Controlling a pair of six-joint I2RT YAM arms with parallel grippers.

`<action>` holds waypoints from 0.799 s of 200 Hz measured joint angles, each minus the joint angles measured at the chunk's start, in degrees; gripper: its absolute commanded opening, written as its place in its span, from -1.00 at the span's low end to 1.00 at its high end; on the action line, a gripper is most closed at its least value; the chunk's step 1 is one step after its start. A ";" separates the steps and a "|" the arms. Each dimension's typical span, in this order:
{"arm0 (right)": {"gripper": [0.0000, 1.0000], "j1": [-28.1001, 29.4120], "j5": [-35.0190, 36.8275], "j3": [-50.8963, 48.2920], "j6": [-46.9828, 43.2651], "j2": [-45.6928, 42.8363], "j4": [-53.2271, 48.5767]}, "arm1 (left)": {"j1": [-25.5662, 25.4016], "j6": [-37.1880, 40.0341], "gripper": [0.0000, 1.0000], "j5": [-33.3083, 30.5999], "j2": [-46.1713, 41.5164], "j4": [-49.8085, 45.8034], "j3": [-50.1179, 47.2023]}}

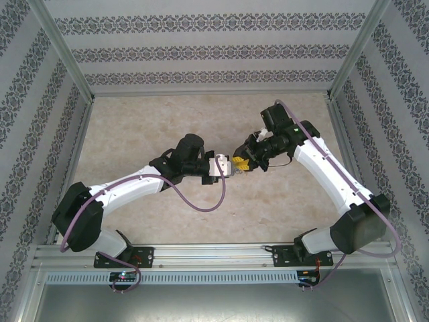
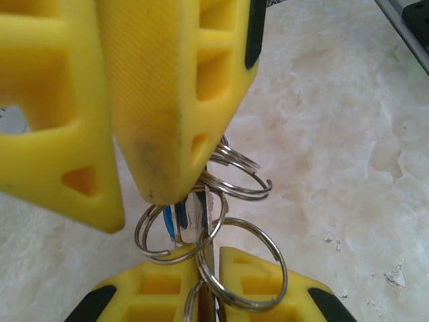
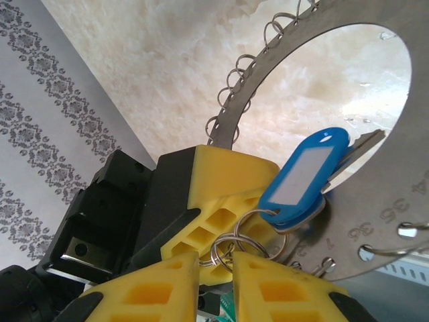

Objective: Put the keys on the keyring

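Right wrist view puts the right gripper (image 3: 216,260) at the bottom, its yellow fingers drawn almost together around a small split ring (image 3: 231,247); whether they truly pinch it I cannot tell. From that ring hangs the blue key (image 3: 305,178), its oblong plastic head with a pale label window lying across the keyring (image 3: 365,201), the metal blade poking out behind toward the central hole. The keyring is up off the table (image 3: 167,60), between the two arms at mid-table, and the left gripper (image 1: 231,167) appears clamped shut on its rim. It looks like a flat grey band stamped with numbers and punched with holes, its outer edge fringed with little wire loops (image 3: 236,70). The step, as I judge it, is hooking the key's split ring onto one loop. To do it well, the left arm should hold the band steady while the right works in small wrist turns, feeding the split ring's gap onto a single free loop and not snagging its neighbours; the dangling head may swing and block the view, so go slowly
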 measured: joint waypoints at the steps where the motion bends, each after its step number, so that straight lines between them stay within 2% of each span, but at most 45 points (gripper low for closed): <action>1: -0.59 -0.02 0.04 0.07 -0.17 0.00 -0.13 | 0.00 0.00 -1.00 0.00 0.00 0.00 0.00; 51: -0.60 0.17 4.81 2.86 -4.37 0.00 -4.83 | 0.00 -0.46 -1.00 -0.02 0.00 0.26 0.00; 74: -0.53 1.33 6.12 3.63 -4.35 0.00 -5.60 | 0.00 -0.11 -1.00 -0.26 0.00 0.26 0.00; 127: -0.50 6.75 9.33 5.05 -0.44 0.02 -5.38 | 0.00 6.25 -1.00 -2.89 -0.33 0.02 -0.02; 160: -0.51 7.19 12.83 5.49 0.57 0.11 -6.03 | -0.04 9.01 -1.00 -3.10 -0.52 -0.02 -0.02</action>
